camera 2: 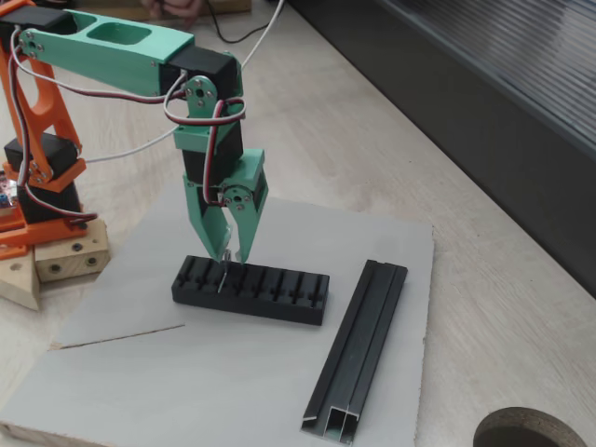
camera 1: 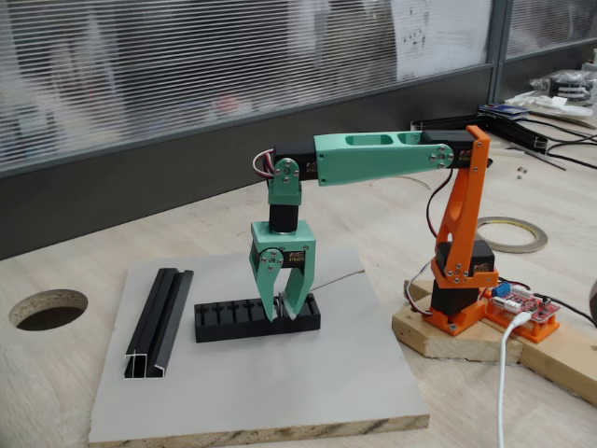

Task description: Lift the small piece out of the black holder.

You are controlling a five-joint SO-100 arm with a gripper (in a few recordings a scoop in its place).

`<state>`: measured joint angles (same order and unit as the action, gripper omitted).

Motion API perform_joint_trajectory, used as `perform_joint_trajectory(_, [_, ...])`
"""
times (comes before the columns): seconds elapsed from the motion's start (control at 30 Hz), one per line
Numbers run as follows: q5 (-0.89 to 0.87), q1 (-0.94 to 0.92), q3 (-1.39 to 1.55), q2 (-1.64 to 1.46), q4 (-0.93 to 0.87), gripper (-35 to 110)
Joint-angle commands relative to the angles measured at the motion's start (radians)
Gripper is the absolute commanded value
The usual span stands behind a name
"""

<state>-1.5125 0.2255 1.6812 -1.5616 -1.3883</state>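
Jaws (camera 2: 226, 253) pointing straight down, tips nearly together in one fixed view, somewhat spread at the tips in the other (camera 1: 287, 313); whether pinching anything, cannot tell. Poised right over the small piece (camera 2: 222, 276), a thin pale sliver standing upright in a slot near the arm-side end of the black holder (camera 2: 251, 290), top edge just at or between the fingertips. Just visible against the black holder (camera 1: 257, 318) from the other side, where the green fingers stand in front of that end.

Likely handling, judged from looks: next to weightless, stiff thin metal, smooth and slippery on its flat faces, easily tipped or flicked away by a glancing touch. Not fragile, but easy to bend if squeezed off-axis, and easy to lose once dropped. Best hold: across the two flat faces, on the portion standing proud of the slot, pinched squarely and low enough for grip yet clear of the slot walls. Then a straight vertical pull, no twist, to avoid wedging in the slot or dragging the light holder along.

Further out: grey board (camera 2: 140, 307) under the holder, thin cut in the board beside it, longer black grooved rail (camera 2: 358, 349) well apart on the same board, wooden counter (camera 1: 65, 392) beneath everything.
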Motion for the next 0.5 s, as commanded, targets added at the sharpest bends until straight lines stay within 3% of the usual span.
perform_joint_trajectory(0.0, [-0.017, 0.011, -0.009, -0.006, -0.002, 22])
perform_joint_trajectory(0.47, [-0.100, -0.012, -0.011, 0.037, -0.006, 22])
